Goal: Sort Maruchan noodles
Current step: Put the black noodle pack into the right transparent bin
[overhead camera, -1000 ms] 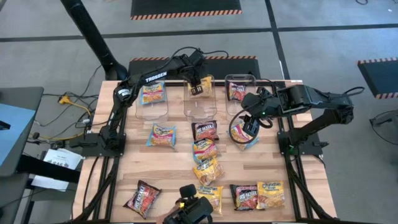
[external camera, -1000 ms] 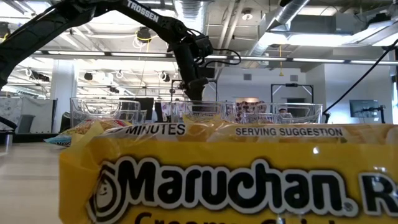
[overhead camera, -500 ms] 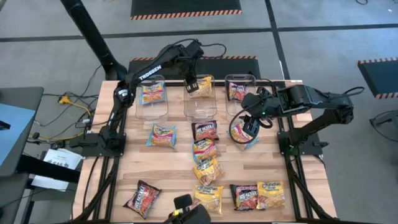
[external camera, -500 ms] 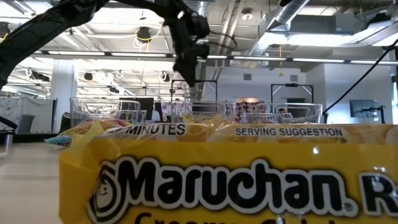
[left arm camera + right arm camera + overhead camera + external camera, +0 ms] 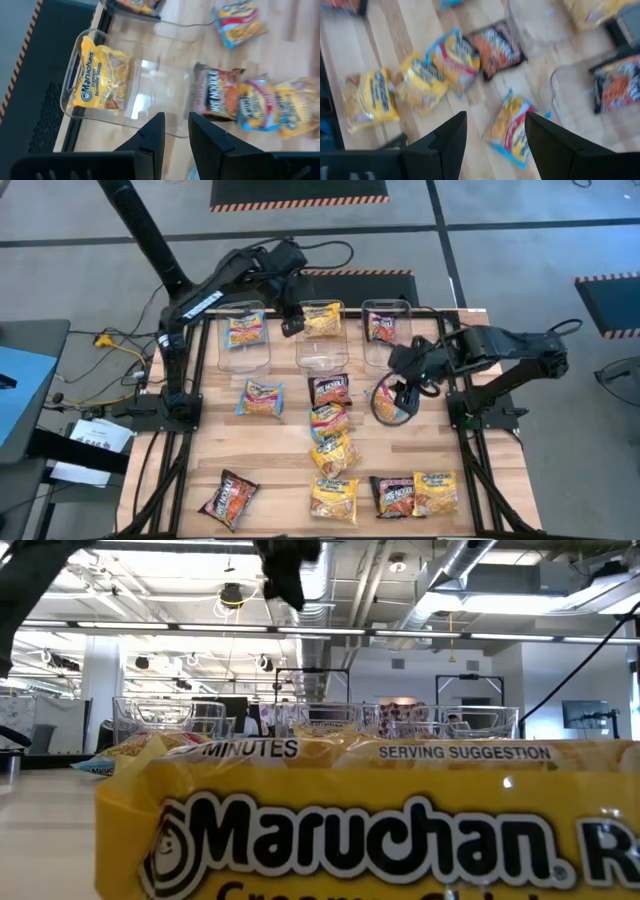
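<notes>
Lifted clear of the middle bin (image 5: 322, 340), the left gripper (image 5: 291, 326) hangs empty, fingers narrowly parted; a yellow packet (image 5: 322, 318) lies inside. The right gripper (image 5: 400, 395), fingers wide, hovers over a blue packet (image 5: 388, 404). Three clear bins hold one packet each; roughly ten more lie on the wooden desk (image 5: 270, 455), grey floor around.

SITE: robotics lab in open industrial hall | EVIDENCE: exposed ceiling ducts (image 5: 470, 565) and strip lights; grey floor with hazard-striped mats (image 5: 298, 192); wooden counter (image 5: 280, 455) on black frame; loose cables (image 5: 118, 350); workstations behind.
</notes>
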{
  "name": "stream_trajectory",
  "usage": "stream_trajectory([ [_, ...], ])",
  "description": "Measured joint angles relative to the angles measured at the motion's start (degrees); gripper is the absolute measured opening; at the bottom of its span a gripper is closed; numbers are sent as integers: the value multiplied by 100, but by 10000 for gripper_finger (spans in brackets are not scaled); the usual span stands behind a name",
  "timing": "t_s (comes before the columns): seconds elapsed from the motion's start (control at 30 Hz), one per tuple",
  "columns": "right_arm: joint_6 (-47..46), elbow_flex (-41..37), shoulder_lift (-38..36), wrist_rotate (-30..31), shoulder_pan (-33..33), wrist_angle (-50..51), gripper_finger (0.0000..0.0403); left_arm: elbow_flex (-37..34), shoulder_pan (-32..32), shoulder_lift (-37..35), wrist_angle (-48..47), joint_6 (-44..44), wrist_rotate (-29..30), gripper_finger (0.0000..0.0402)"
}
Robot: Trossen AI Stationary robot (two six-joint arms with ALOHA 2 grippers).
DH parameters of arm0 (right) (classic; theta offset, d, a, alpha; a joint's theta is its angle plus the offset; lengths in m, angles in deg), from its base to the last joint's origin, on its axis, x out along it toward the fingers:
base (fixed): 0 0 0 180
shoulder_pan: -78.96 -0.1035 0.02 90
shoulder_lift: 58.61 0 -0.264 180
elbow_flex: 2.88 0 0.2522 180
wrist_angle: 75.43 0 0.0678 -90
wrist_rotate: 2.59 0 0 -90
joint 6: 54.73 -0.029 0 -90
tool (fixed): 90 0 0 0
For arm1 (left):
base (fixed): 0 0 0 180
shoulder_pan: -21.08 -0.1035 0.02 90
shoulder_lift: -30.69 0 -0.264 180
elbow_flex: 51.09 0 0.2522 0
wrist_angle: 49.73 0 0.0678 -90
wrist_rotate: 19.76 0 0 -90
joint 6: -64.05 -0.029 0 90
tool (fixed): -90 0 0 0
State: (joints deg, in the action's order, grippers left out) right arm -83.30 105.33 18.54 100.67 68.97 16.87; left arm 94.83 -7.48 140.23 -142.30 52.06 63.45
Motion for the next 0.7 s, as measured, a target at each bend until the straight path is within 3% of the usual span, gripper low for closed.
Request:
stream_trajectory([
  [0.3, -801, -778, -5, -11, -642, -22, 226, -2, 497, -632, -348, 461, 171, 73],
  [0.53, -1539, -1277, 0, -396, -1253, -135, 226, -4, 1151, -737, -452, 822, 374, 73],
  [0.7, -2109, -1598, -4, -714, -1685, -318, 226, -7, 1673, -737, -474, 971, 919, 73],
])
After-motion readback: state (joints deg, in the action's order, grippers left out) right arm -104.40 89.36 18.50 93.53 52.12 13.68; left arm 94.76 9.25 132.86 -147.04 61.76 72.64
